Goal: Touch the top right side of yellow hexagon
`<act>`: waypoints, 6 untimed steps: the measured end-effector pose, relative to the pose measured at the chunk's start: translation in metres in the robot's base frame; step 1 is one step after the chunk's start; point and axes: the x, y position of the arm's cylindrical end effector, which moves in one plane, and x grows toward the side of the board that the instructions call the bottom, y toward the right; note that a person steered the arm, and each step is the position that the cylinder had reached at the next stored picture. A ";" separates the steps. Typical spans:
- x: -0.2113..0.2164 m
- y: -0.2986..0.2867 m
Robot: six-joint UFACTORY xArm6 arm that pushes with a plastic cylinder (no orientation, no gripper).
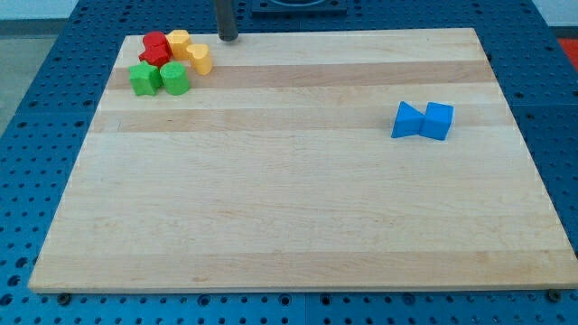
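Observation:
Two yellow blocks sit in a cluster at the board's top left. One yellow block [179, 41] is higher. The other yellow block [199, 60] is lower right of it and looks like a heart. My tip [228, 39] stands near the board's top edge, up and to the right of both yellow blocks. A small gap separates it from them, and it touches no block.
Two red blocks [155, 48] lie left of the yellow ones. A green star-like block [144, 78] and a green rounded block [175, 78] sit just below. A blue triangle [408, 119] and a blue cube [439, 120] touch at the right. The wooden board [289, 208] rests on a blue pegboard.

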 end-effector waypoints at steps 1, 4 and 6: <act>0.001 -0.018; 0.001 -0.071; 0.001 -0.071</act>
